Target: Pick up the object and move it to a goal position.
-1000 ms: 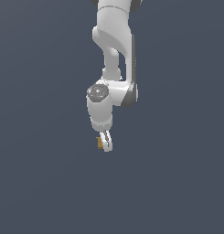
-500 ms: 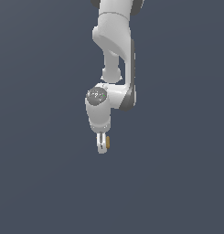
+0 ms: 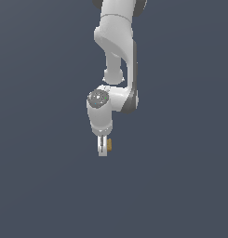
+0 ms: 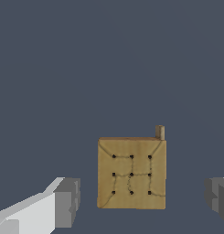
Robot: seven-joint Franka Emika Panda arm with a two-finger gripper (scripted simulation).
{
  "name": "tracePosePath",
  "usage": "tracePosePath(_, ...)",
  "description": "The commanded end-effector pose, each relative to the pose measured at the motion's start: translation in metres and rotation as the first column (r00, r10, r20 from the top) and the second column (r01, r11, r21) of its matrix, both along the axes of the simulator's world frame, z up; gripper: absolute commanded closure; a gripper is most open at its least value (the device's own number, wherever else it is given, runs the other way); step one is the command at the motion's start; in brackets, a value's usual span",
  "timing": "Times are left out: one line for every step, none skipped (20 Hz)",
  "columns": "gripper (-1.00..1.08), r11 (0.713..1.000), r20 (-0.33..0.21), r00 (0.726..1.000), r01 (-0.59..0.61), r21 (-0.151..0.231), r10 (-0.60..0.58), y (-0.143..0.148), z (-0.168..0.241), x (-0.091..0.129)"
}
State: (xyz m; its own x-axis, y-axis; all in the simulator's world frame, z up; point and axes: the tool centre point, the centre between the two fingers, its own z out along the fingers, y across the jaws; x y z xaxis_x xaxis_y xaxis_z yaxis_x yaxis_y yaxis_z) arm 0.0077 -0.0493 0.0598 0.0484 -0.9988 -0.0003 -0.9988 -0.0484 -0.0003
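The white arm (image 3: 116, 56) hangs down over a plain slate-grey floor (image 3: 41, 186), its wrist bent so that the gripper (image 3: 103, 148) points straight down. From the exterior view the two fingers line up almost one behind the other, and a sliver of the tan-brown cube (image 3: 109, 145) peeks out just beside them, on the exterior view's right.

The wrist view makes things clearer. The cube (image 4: 131, 173) sits between the two grey finger pads (image 4: 66, 202), with bare grey floor (image 4: 86, 68) showing on either side of it, so neither pad touches it. The pincer stands spread wide, holding nothing. The cube's top face is square, marked with a grid of small dark dots joined by thin crack-like lines, and a small tan peg (image 4: 160, 132) sticks up at one corner.

Whether the cube rests on the floor or sits a little above it, I cannot tell from either view.
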Motion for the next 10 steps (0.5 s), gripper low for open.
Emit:
tracePosePath(-0.92, 1.000, -0.001, 1.000, 0.000, 0.000, 0.000, 0.000, -0.005, 0.000)
tracePosePath(-0.92, 1.000, -0.001, 1.000, 0.001, 0.000, -0.001, 0.000, -0.008, 0.000)
tracePosePath(-0.92, 1.000, -0.001, 1.000, 0.002, 0.000, -0.002, 0.000, -0.012, -0.001)
tracePosePath(-0.92, 1.000, -0.001, 1.000, 0.002, 0.000, -0.002, 0.000, -0.017, -0.001)
tracePosePath(-0.92, 1.000, -0.001, 1.000, 0.003, 0.000, -0.003, 0.000, -0.022, -0.001)
tracePosePath(-0.92, 1.000, -0.001, 1.000, 0.004, 0.000, -0.004, 0.000, -0.028, -0.001)
tracePosePath(-0.92, 1.000, -0.001, 1.000, 0.004, 0.000, -0.004, 0.000, -0.034, -0.001)
tracePosePath(-0.92, 1.000, -0.001, 1.000, 0.005, 0.000, -0.005, 0.000, -0.038, -0.001)
tracePosePath(-0.92, 1.000, -0.001, 1.000, 0.005, 0.000, -0.005, 0.000, -0.042, -0.001)
tracePosePath(-0.92, 1.000, -0.001, 1.000, 0.005, 0.000, -0.005, 0.000, -0.045, -0.001)
